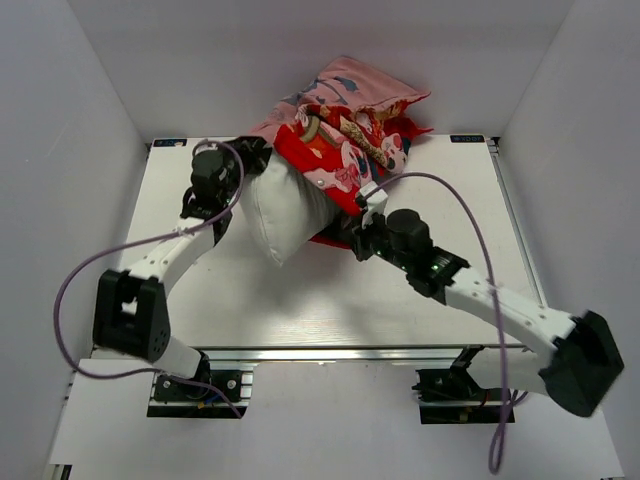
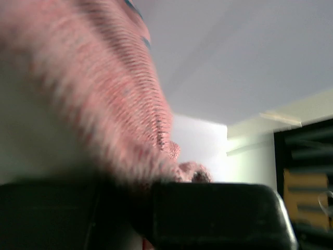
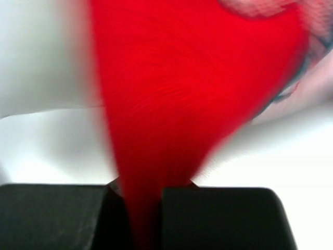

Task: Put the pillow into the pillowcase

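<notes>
The white pillow [image 1: 285, 212] is held up above the middle of the table, its far end inside the red patterned pillowcase [image 1: 345, 135], which bunches up toward the back wall. My left gripper [image 1: 245, 160] is at the pillowcase's left edge. In the left wrist view the gripper [image 2: 141, 216] is shut on the pale pink fabric of the pillowcase [image 2: 104, 99]. My right gripper [image 1: 358, 235] is at the near right edge of the opening. In the right wrist view it [image 3: 143, 219] is shut on a fold of the red pillowcase [image 3: 182, 78], with the pillow [image 3: 41, 52] to its left.
White walls enclose the table [image 1: 300, 310] on three sides. The pillowcase's far end presses against the back wall. A purple cable [image 1: 470, 225] loops above the right arm and another [image 1: 75, 280] beside the left arm.
</notes>
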Robot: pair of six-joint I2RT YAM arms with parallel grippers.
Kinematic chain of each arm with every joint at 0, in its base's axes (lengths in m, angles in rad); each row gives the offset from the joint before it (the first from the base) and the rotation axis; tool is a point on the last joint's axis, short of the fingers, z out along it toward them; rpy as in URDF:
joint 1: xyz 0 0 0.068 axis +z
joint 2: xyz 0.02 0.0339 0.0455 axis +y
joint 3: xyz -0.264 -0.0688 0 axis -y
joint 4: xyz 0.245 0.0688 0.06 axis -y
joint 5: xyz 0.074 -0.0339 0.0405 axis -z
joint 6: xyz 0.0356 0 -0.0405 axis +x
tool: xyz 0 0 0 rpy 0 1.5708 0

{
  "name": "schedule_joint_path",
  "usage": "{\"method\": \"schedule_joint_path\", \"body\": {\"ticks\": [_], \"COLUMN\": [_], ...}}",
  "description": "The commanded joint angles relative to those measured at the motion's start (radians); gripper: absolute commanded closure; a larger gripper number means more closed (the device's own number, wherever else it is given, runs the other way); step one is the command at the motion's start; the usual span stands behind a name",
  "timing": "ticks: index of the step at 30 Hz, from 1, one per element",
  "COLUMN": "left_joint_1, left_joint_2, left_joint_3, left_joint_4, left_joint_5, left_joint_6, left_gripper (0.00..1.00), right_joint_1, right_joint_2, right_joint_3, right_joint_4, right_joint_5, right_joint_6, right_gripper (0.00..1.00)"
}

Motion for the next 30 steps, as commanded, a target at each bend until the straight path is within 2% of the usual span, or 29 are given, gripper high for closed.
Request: {"method": "schedule_joint_path", "body": {"ticks": [1,2,3,4,8,11,13,15,16,18,19,23,26,29,30], "left_joint_1": [0.014,0.013,0.011,0.008,0.008,0.009,0.010,0.000,-0.022,-0.050,-0.081,-0.158,-0.191,-0.195,-0.193], "left_joint_2": [0.136,0.213,0.244,0.270,0.348,0.384,0.403,0.404,0.376,0.327,0.304,0.269,0.327,0.371,0.388], "left_joint_3": [0.153,0.229,0.268,0.307,0.503,0.690,0.822,0.877,0.853,0.754,0.636,0.465,0.526,0.647,0.728], "left_joint_4": [0.213,0.225,0.233,0.224,0.144,0.045,-0.030,-0.095,-0.141,-0.117,-0.101,-0.035,-0.049,-0.150,-0.205], "left_joint_5": [0.138,0.158,0.167,0.184,0.202,0.234,0.257,0.300,0.302,0.281,0.265,0.207,0.172,0.161,0.150], "left_joint_6": [0.008,0.013,0.025,0.034,0.089,0.145,0.185,0.241,0.261,0.286,0.289,0.300,0.356,0.419,0.459], "left_gripper": [1.00,1.00,1.00,1.00,1.00,1.00,1.00,1.00,1.00,1.00,1.00,1.00,1.00,1.00,1.00], "right_joint_1": [0.125,0.156,0.182,0.184,0.192,0.105,-0.025,-0.151,-0.185,-0.254,-0.270,-0.281,-0.229,-0.201,-0.201], "right_joint_2": [-0.106,-0.053,-0.024,0.005,0.177,0.312,0.383,0.470,0.498,0.576,0.594,0.619,0.627,0.616,0.608], "right_joint_3": [0.097,0.175,0.328,0.388,0.736,1.040,1.215,1.289,1.320,1.407,1.424,1.432,1.470,1.526,1.552], "right_joint_4": [0.044,-0.011,-0.088,-0.092,-0.172,-0.240,-0.272,-0.277,-0.277,-0.300,-0.297,-0.268,-0.269,-0.263,-0.241], "right_joint_5": [-0.349,-0.356,-0.378,-0.428,-0.396,-0.350,-0.318,-0.312,-0.306,-0.301,-0.306,-0.323,-0.341,-0.359,-0.367], "right_joint_6": [-0.014,0.001,0.028,0.080,0.087,0.137,0.182,0.243,0.253,0.297,0.308,0.335,0.331,0.349,0.364], "right_gripper": [1.00,1.00,1.00,1.00,1.00,1.00,1.00,1.00,1.00,1.00,1.00,1.00,1.00,1.00,1.00]}}
